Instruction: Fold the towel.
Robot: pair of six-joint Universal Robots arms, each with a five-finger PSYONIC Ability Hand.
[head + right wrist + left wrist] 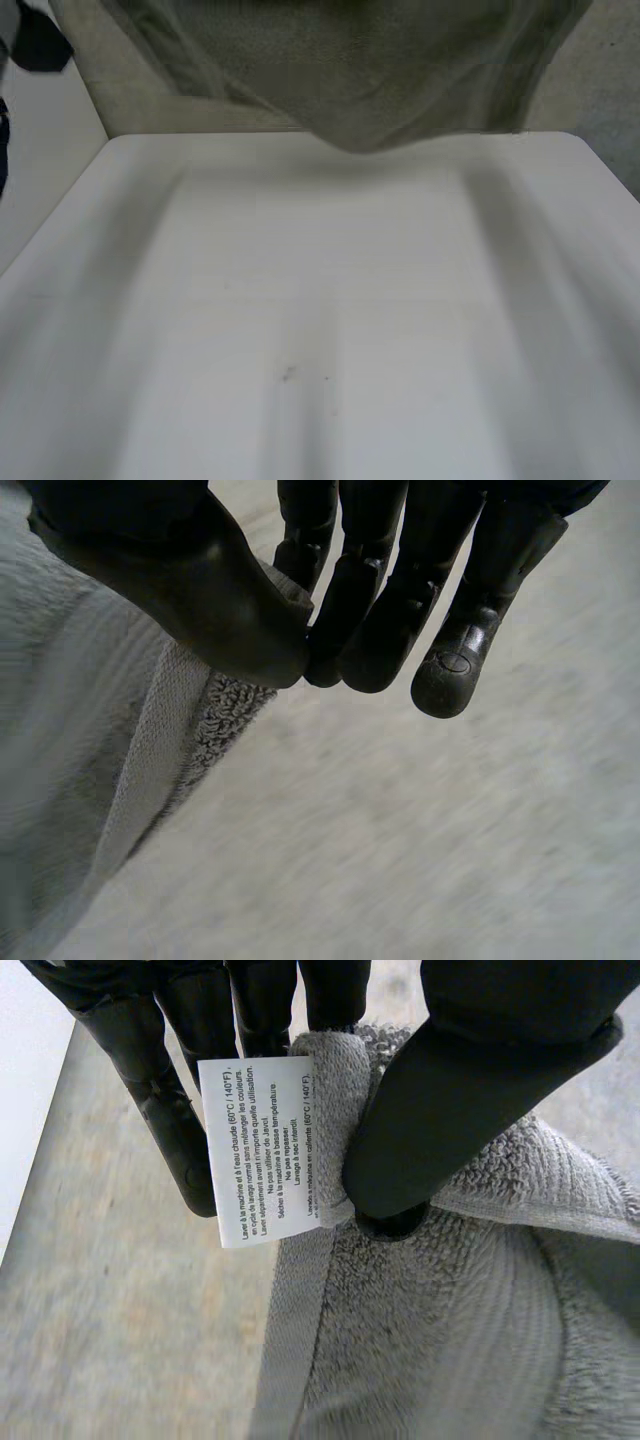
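Observation:
A grey-green towel (360, 70) hangs in the air over the white table (320, 300), its lowest fold sagging in front of the far edge. In the left wrist view my left hand (450, 1110) pinches a corner of the towel (430, 1340) between thumb and fingers, beside a white care label (262, 1150). In the right wrist view my right hand (250, 610) pinches the towel's hemmed edge (150, 760) between thumb and fingers, and the cloth hangs down from it.
A grey wall stands behind the table. The dark shape at the upper left of the head view is part of my raised left arm.

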